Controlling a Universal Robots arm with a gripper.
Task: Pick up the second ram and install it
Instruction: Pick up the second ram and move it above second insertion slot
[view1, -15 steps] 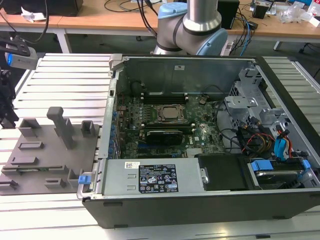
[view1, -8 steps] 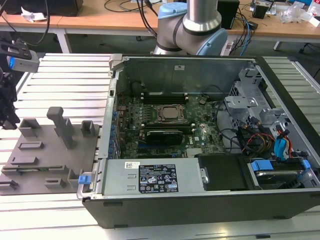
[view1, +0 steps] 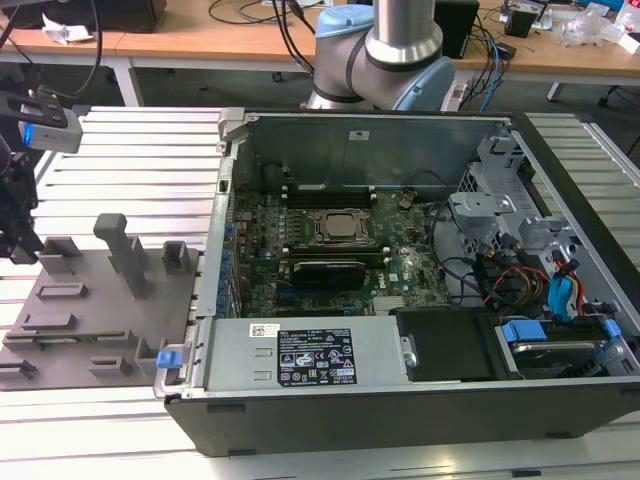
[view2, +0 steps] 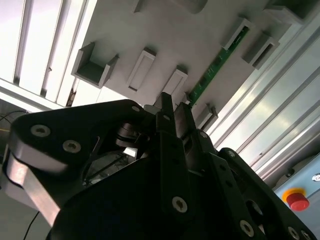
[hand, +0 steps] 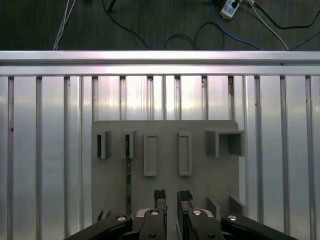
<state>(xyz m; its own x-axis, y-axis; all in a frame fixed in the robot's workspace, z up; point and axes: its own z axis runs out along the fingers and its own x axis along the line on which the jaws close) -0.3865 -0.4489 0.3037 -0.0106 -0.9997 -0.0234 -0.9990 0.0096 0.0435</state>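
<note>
- Tool (view1: 20, 250): at the exterior view's far left, hanging over the left edge of the grey fixture plate (view1: 85, 300). In the first wrist view its two fingers (hand: 160, 196) stand a narrow gap apart with bare plate showing between them; nothing held.
- Worktop (view1: 130, 140): slatted aluminium profile, silver, running under the plate and the case. The plate lies flat on it and carries raised blocks and slot holders.
- Second ram (hand: 127, 175): green stick set on edge in the plate, one end in a small slot holder. It is just beside the tool's fingers and apart from them. It also shows in the second wrist view (view2: 217, 65).
- Computer case (view1: 400, 420): right of the plate, lying open on the worktop, with the motherboard (view1: 400, 270) and CPU socket (view1: 340, 227) exposed. Coloured cables (view1: 560, 290) sit at its right end.
- Robot base (view1: 385, 45): far side, behind the case.
- Room: wooden desks (view1: 200, 40) along the far side with cables and clutter; dark floor (hand: 150, 25) with loose leads.
- Red button (view2: 298, 201): near the worktop's edge in the second wrist view.
</note>
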